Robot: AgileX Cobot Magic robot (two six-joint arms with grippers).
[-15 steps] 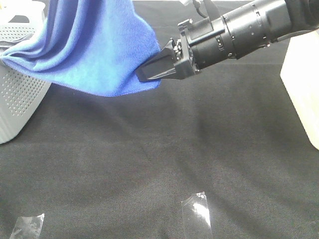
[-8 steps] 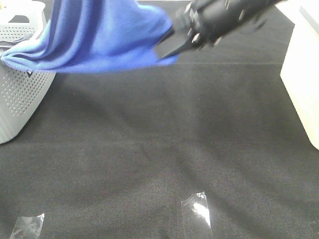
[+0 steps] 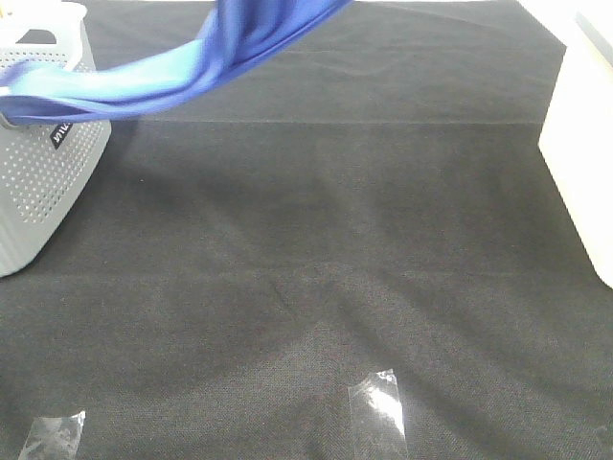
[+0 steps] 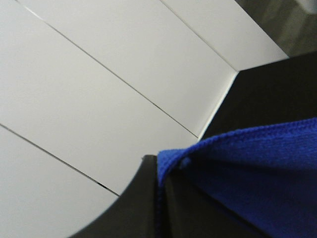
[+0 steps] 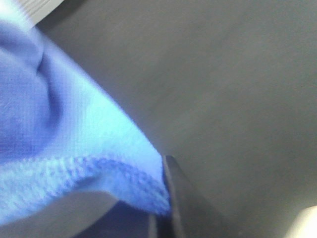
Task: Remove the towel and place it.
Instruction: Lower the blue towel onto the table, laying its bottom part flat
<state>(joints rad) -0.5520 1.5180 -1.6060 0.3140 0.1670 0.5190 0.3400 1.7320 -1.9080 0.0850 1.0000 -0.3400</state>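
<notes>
The blue towel [image 3: 192, 67] stretches, blurred, from in front of the grey perforated basket [image 3: 38, 182] at the far left up past the top edge of the exterior view. Neither gripper shows in that view. In the left wrist view my left gripper [image 4: 159, 168] is shut on a stitched edge of the towel [image 4: 257, 173]. In the right wrist view my right gripper [image 5: 163, 208] is shut on another edge of the towel [image 5: 74, 139], high above the black table cloth [image 5: 237, 99].
The black table cloth [image 3: 335, 268] covers the table. A white box [image 3: 584, 144] stands at the right edge. Two pieces of clear tape [image 3: 378, 407] [image 3: 53, 436] lie near the front. White wall panels [image 4: 99, 74] fill the left wrist view.
My right arm has risen out of the top of the exterior view with the towel. The towel is still a loose hanging sheet, now higher, with its lower left end in front of the basket.
</notes>
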